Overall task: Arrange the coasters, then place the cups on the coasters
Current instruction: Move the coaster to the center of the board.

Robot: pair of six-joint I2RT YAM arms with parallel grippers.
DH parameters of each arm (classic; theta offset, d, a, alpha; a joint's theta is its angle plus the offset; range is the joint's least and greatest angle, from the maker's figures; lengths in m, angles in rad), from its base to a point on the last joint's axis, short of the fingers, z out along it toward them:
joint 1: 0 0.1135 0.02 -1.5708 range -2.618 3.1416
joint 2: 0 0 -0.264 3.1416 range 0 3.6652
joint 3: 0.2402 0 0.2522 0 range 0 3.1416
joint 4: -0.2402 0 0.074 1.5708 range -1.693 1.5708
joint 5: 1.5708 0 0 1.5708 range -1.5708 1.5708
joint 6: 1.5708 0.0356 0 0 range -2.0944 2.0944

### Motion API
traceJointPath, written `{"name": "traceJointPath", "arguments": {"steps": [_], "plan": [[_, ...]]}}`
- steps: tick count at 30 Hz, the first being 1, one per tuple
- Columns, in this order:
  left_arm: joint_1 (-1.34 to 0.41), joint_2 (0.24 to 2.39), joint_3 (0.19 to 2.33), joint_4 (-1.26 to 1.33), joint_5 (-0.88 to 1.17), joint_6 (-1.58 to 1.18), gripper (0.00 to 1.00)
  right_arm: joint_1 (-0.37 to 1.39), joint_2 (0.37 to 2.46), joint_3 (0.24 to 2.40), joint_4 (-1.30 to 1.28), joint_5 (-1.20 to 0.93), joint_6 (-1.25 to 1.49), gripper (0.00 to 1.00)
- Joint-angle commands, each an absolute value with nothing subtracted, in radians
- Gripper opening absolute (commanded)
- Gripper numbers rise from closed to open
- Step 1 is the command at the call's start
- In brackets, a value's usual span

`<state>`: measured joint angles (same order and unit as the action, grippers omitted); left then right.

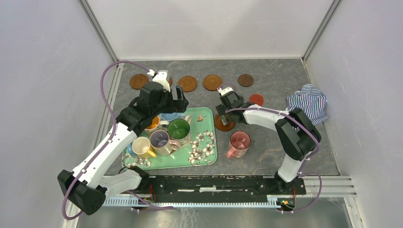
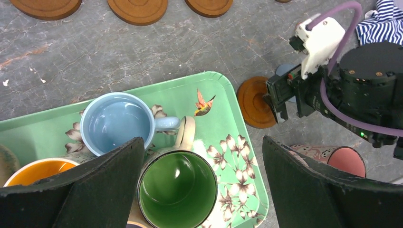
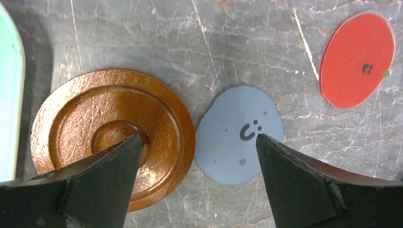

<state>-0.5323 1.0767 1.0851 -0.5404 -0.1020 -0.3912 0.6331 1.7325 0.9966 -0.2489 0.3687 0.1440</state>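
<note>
Cup (image 1: pixel 240 141), pink inside, upright, handle pointing near-left

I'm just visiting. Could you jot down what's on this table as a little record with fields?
Tray: green floral, holding several mugs
Pink mug: on bare table, right of tray
Left end effector: open, over green mug
Right end effector: open, over blue-grey coaster beside wooden coaster
Back-row coasters: nothing on them
</note>
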Motion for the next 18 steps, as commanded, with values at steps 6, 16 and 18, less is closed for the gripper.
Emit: {"name": "traceJointPath", "arguments": {"steps": [6, 16, 18], "plan": [[-0.531, 1.046, 1.090, -0.533, -0.109, -0.330, 1.00, 0.594, 1.865, 1.181, -0.275, 0.453, 0.150, 0.98], [-0.531, 1.050, 1.105, -0.546, -0.107, -0.323, 1.00, 0.479, 1.978, 1.354, -0.302, 0.427, 0.146, 0.98], [-0.531, 1.052, 1.108, -0.547, -0.106, -0.322, 1.00, 0.468, 2.008, 1.403, -0.310, 0.433, 0.134, 0.98]]}}
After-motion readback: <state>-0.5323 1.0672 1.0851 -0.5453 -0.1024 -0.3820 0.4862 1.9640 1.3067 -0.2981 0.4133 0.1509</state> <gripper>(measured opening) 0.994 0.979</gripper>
